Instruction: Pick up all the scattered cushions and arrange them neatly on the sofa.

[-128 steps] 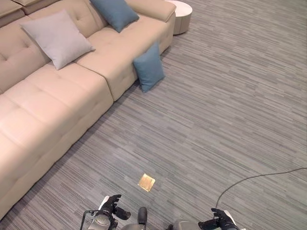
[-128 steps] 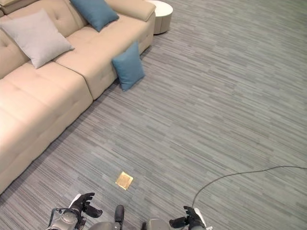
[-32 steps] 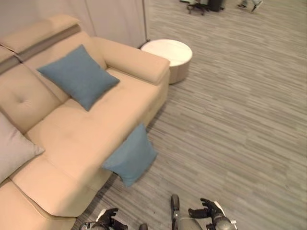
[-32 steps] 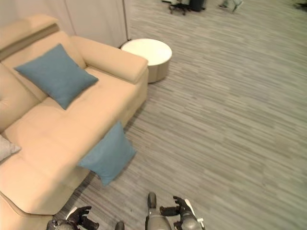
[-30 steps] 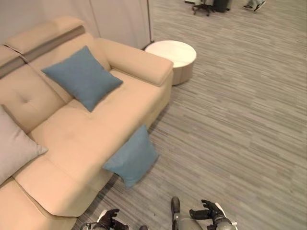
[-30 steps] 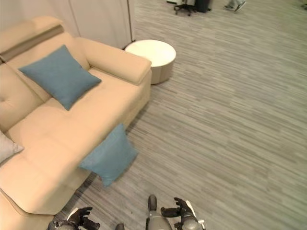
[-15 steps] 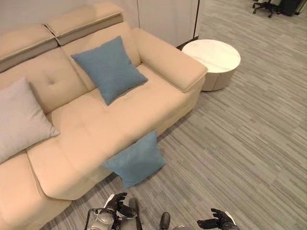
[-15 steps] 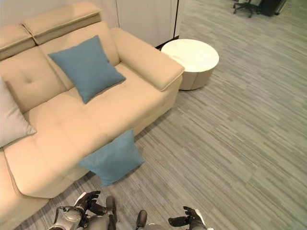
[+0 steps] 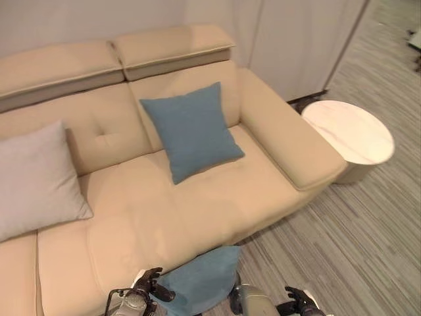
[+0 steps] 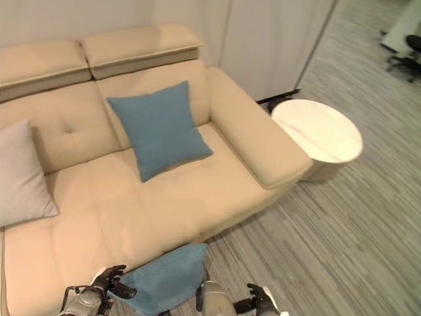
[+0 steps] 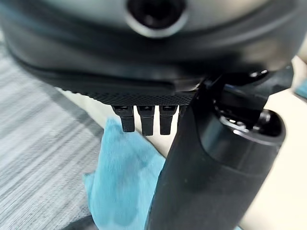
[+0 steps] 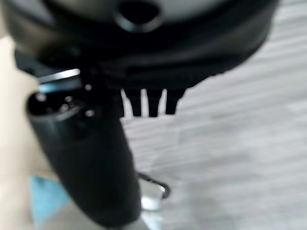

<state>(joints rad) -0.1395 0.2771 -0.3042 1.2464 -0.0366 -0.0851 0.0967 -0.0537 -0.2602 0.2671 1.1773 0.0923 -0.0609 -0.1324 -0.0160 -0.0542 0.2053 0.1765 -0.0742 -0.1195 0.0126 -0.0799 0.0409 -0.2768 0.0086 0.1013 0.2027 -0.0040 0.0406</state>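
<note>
Beige sofa (image 9: 197, 204) ahead, blue cushion on floor (image 9: 197, 286) leaning against its front.
Left hand (image 9: 150, 284) and right hand (image 9: 299, 304) hover spread, empty; next, reach down and grasp it.

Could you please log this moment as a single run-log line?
blue cushion: on floor against sofa | left hand: open, beside it | right hand: open, idle
</note>
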